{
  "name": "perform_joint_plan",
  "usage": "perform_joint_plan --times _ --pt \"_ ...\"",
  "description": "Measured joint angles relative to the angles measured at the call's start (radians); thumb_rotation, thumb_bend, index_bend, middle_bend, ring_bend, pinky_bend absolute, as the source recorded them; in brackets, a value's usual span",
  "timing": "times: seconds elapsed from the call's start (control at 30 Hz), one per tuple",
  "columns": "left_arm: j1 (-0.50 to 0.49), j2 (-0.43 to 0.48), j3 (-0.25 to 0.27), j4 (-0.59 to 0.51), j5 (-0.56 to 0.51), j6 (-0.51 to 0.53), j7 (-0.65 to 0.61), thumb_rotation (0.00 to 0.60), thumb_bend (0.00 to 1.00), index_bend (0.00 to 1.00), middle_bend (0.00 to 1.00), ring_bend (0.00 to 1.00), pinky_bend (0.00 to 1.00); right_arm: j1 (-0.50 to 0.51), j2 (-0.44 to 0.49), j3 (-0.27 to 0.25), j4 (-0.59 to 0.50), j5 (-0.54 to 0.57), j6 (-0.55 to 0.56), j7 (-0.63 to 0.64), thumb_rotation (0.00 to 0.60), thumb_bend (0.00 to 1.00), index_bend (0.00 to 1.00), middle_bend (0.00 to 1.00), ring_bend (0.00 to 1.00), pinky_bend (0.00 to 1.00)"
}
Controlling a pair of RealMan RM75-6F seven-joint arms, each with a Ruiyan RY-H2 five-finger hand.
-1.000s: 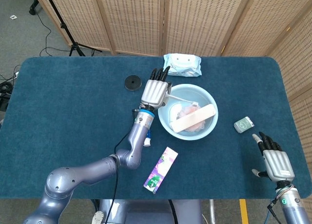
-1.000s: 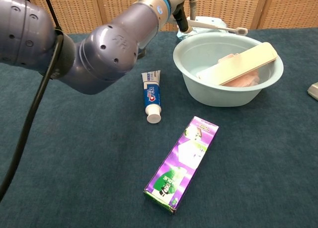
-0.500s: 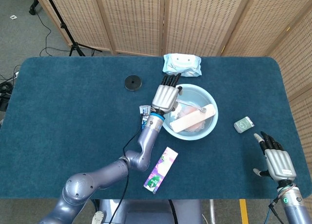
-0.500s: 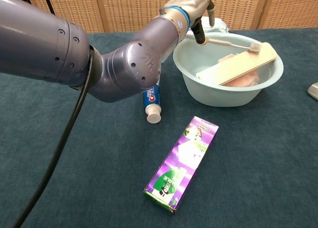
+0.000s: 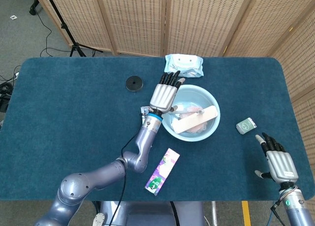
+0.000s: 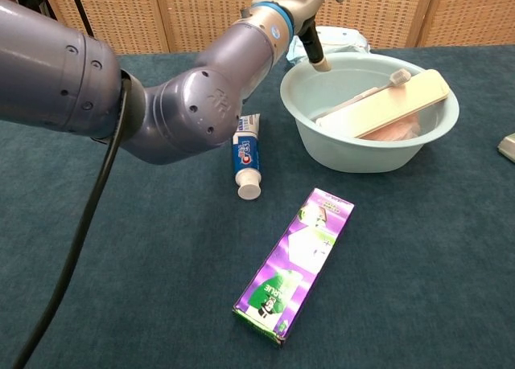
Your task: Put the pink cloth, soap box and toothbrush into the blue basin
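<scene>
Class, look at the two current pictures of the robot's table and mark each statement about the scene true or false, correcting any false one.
1. The toothbrush lies inside the blue basin. True.
2. The left hand grips the toothbrush. False: its fingers are apart and hold nothing, above the basin's rim.
3. The soap box leans in the basin over the pink cloth. True.
4. The toothpaste tube is in the basin. False: it lies on the table beside the basin.
5. The right hand holds the purple box. False: that hand is open at the table's right edge, and the box lies on the table.
</scene>
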State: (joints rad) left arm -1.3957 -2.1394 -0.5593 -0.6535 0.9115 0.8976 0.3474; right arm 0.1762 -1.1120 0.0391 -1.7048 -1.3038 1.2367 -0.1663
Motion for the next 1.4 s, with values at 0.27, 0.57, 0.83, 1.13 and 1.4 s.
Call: perform_joint_plan --times 0.27,0.57,0.83,1.13,1.4 --pt "0.124 0.112 0.051 -0.161 0.021 0.047 0.021 0.600 0.15 0.13 0.00 0.00 0.00 0.000 -0.001 -0.005 -0.007 -0.008 0.002 -0.012 0.600 0.10 0.05 0.00 0.00 0.14" --pt "0.314 0.393 0.134 -0.498 0.010 0.060 0.085 0.600 0.15 0.13 0.00 0.00 0.00 0.000 -0.010 -0.012 -0.027 -0.022 0.015 -0.058 0.600 0.10 0.05 0.00 0.00 0.14" --pt "0.546 0.714 0.262 -0.841 0.022 0.098 0.084 0.600 0.15 0.13 0.00 0.00 0.00 0.003 -0.029 -0.024 -0.041 -0.034 0.016 -0.113 0.600 0.10 0.05 0.00 0.00 0.14" --pt "0.753 0.909 0.406 -0.991 0.121 0.164 -0.065 0.600 0.16 0.13 0.00 0.00 0.00 0.001 -0.045 -0.046 -0.071 -0.077 0.034 -0.171 0.600 0.10 0.05 0.00 0.00 0.14" --pt "0.878 1.010 0.523 -1.042 0.249 0.240 -0.107 0.600 0.16 0.13 0.00 0.00 0.00 -0.008 -0.048 -0.056 -0.092 -0.110 0.062 -0.203 0.600 0.10 0.05 0.00 0.00 0.14"
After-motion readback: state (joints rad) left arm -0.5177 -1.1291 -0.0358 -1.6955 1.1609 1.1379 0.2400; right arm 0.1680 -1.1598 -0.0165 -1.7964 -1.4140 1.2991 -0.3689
